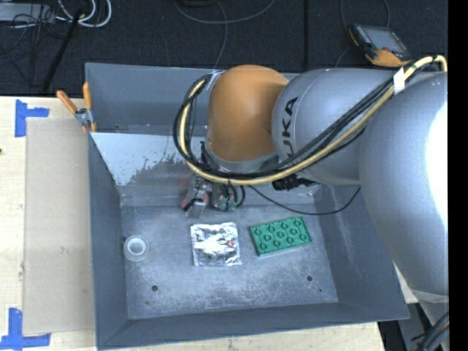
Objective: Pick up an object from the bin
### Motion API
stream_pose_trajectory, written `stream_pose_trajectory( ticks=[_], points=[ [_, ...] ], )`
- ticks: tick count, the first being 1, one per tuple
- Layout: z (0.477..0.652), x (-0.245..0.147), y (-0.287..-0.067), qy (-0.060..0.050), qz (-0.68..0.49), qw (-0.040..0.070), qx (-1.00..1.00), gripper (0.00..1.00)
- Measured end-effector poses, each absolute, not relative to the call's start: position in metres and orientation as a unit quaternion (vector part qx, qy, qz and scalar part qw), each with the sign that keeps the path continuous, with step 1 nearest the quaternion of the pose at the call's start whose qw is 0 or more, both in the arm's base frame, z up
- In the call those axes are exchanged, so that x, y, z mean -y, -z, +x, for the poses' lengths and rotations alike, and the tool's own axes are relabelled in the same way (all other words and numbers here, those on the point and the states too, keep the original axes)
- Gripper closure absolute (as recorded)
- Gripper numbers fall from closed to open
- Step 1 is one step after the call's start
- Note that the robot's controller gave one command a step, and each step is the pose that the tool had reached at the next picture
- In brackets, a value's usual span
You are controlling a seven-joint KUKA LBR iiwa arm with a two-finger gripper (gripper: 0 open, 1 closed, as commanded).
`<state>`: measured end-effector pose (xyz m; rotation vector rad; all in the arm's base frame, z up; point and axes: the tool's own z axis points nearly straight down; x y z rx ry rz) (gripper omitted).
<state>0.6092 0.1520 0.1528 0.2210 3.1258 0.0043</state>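
seen from above: hand low near the back of the grey bin, tucked under the orange cover, can't tell if open or closed. just in front of it a shiny silver packet, close by but not touching. right beside the packet a green bumpy block, and well off to the left a small clear cap.

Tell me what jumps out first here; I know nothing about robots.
A big silver arm with an orange cover reaches in from the right over the grey bin, its tool low near the back wall. Just in front lie a crinkled silvery packet and, to its right, a green studded plate; a small clear cap sits alone at left.
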Motion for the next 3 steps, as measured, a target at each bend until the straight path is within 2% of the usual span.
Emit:
stream_pose_trajectory(
  ticks=[1, 2, 3],
  points=[
    [0.608, -0.150, -0.147, 0.000, 0.072, 0.000, -0.997, 0.00],
    [0.622, -0.111, -0.088, 0.000, 0.028, 0.001, -1.000, 0.00],
    [0.623, -0.112, -0.091, 0.000, 0.029, 0.002, -1.000, 1.00]
  ],
)
